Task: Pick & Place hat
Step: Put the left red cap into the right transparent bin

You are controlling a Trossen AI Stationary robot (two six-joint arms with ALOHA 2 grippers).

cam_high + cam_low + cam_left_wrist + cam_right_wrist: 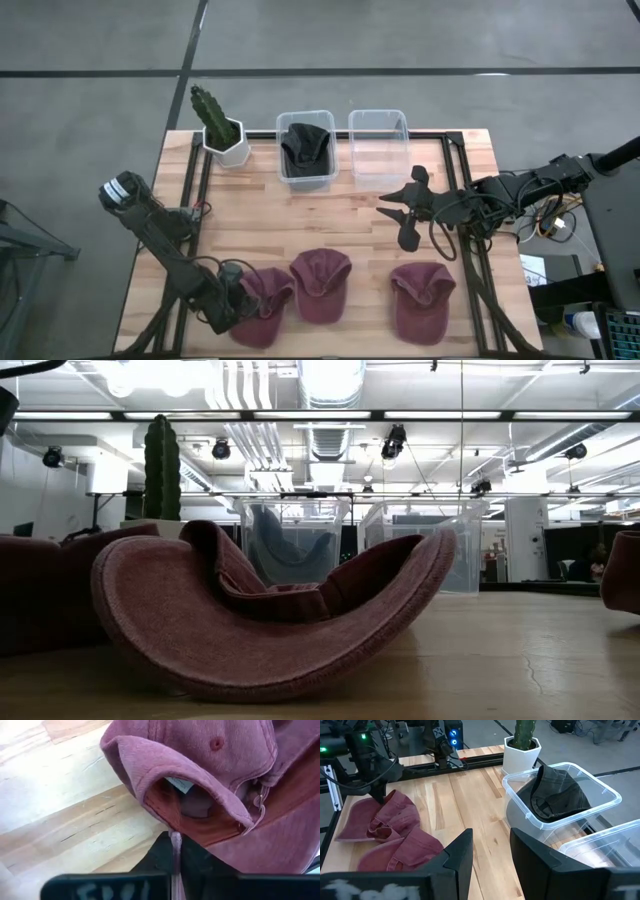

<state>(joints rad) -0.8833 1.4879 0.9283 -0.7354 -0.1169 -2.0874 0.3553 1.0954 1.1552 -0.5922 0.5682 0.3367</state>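
While my left gripper [232, 306] is clenched on the brim of the leftmost maroon hat [262, 303] at the table's [330, 215] near edge, my right gripper [408, 209] hovers partly open beside the empty bin [379, 148], grasping nothing.

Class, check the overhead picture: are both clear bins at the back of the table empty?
No: the left clear bin holds a dark hat, while only the right clear bin is empty.
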